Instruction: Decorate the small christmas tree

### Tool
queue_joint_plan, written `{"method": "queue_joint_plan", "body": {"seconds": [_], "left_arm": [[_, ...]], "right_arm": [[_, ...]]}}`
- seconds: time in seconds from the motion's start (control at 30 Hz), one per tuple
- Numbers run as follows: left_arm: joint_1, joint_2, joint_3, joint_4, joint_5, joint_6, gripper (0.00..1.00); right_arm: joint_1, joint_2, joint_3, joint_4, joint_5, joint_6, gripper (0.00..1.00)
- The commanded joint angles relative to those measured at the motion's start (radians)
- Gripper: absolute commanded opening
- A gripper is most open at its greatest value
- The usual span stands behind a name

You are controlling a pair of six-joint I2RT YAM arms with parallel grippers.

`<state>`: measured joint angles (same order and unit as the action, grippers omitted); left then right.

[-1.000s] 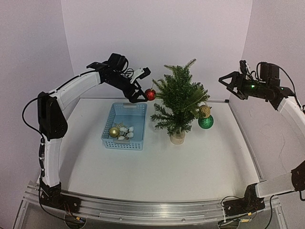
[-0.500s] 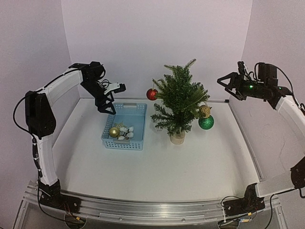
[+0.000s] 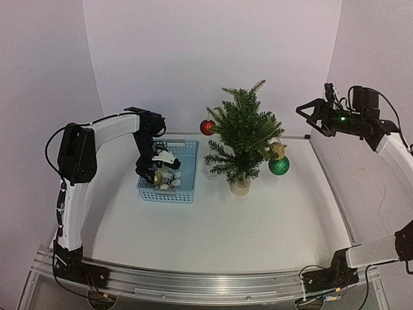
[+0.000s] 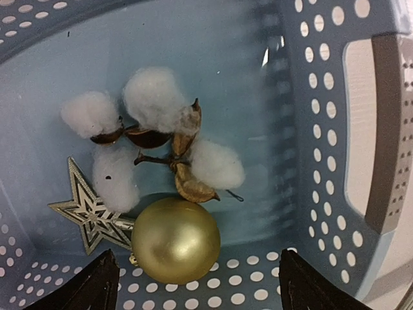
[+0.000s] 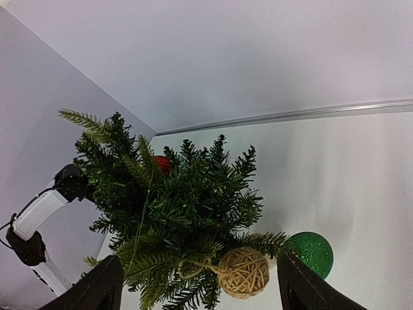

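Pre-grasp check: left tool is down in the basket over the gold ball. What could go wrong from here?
1. The gold ball lies against the star and a cotton sprig; the left tool, open above it, may snag either one too.
2. The ball is smooth and round: it could squirt toward the basket wall.
3. The red ball hangs at a branch tip on the basket side of the small christmas tree; the carry to the tree might knock it.

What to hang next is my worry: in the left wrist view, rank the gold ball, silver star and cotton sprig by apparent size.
1. cotton sprig, the whole cluster.
2. gold ball.
3. silver star, though the ball hides part of it, so these two are unsure.
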<state>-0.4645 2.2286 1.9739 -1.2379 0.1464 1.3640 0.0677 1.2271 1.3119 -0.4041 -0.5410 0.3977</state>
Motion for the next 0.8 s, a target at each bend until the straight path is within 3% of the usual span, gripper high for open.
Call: {"method": "queue_joint_plan", "body": {"seconds": [0.0,0.23,0.77], "left_arm": [[0.013,0.01,0.008,0.019,-0.074,0.087,0.83],[0.006,0.02,-0.05,0.083,-0.123,0.09,0.72],[-0.007,0.06,-0.057,0.17,-0.234,0.098,0.69]], "right_arm": [[-0.003,-0.04,-0.015,0.037,0.006,0.006,0.82],[-0.003,-0.026,-0.006,0.039,0.001,0.003,0.82],[-0.002,-0.033,-0.015,0.04,0.001,0.003,0.82]]}}
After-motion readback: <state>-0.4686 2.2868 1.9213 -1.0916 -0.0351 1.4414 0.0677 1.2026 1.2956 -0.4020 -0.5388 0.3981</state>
